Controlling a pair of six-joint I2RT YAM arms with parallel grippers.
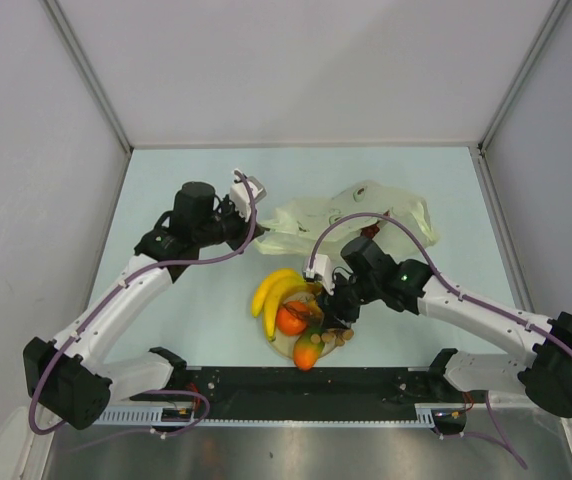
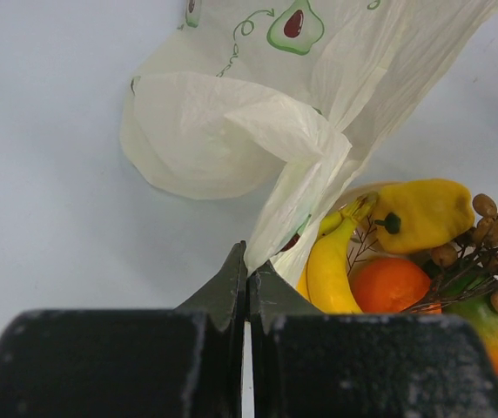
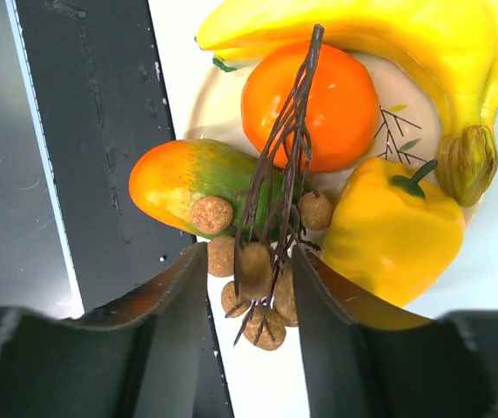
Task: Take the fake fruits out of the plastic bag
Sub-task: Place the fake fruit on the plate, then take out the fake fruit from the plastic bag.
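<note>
The plastic bag [image 1: 361,213] lies crumpled at the middle back of the table. My left gripper [image 1: 256,232] is shut on the bag's near edge [image 2: 271,231], jaws pressed together on the film. The fake fruits lie on a beige plate [image 1: 278,346]: banana bunch [image 1: 272,290], orange [image 3: 319,104], yellow bell pepper [image 3: 393,235], green-red mango [image 3: 179,183]. My right gripper [image 3: 251,261] is open just above the plate, jaws on either side of the brown cluster [image 3: 262,287] with a gap each side. No grapes show.
The black base rail [image 1: 306,385] runs along the near edge, right beside the plate and under the mango's end. Grey walls enclose the pale table on three sides.
</note>
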